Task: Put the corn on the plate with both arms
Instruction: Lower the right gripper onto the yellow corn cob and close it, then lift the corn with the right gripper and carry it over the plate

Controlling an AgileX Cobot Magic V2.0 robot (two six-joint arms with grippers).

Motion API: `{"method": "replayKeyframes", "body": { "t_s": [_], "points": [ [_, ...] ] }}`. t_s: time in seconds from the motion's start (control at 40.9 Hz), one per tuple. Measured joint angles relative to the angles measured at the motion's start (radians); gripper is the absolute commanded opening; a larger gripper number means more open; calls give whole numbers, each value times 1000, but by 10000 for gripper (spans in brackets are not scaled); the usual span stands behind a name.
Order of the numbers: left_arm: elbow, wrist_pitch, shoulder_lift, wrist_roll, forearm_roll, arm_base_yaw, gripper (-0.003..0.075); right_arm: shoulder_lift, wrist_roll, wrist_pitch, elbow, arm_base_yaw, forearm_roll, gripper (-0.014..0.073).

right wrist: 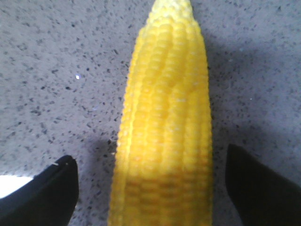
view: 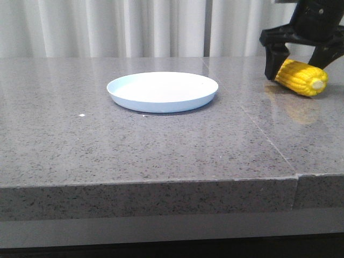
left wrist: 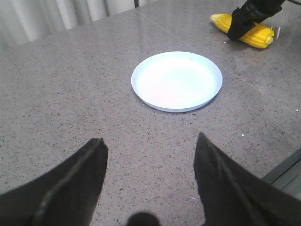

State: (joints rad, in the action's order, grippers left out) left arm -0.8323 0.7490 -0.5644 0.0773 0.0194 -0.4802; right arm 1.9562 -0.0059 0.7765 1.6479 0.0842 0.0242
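Note:
The yellow corn (view: pixel 302 78) lies on the grey stone table at the far right, its pale stub end toward the front; it also shows in the left wrist view (left wrist: pixel 244 30). The pale blue-white plate (view: pixel 162 91) sits empty at the table's middle and shows in the left wrist view (left wrist: pixel 177 80). My right gripper (view: pixel 303 60) is lowered over the corn (right wrist: pixel 164 117), open, with one black finger (right wrist: pixel 51 188) on each side and a gap to the cob. My left gripper (left wrist: pixel 150 141) is open and empty above bare table, short of the plate.
A seam (view: pixel 269 140) runs across the table between the plate and the corn. White curtains (view: pixel 107 27) hang behind the table. The table's front edge (view: pixel 150 183) is close to the camera.

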Motion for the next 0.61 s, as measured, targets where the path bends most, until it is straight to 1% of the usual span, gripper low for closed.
{"method": "replayKeyframes", "body": {
  "t_s": [0.073,0.122,0.22,0.269,0.318,0.489,0.611],
  "points": [
    [0,0,0,0,0,0,396,13,0,-3,0,0,-7,615],
    [0,0,0,0,0,0,396,17,0,-3,0,0,-10,535],
    [0,0,0,0,0,0,396,18,0,-3,1,0,-12,318],
    [0,0,0,0,0,0,396,18,0,-3,2,0,-14,251],
    [0,0,0,0,0,0,396,18,0,-3,2,0,-14,236],
    [0,0,0,0,0,0,396,11,0,3,2,0,-14,240],
    [0,0,0,0,0,0,396,-32,0,23,2,7,-14,240]
  ]
}}
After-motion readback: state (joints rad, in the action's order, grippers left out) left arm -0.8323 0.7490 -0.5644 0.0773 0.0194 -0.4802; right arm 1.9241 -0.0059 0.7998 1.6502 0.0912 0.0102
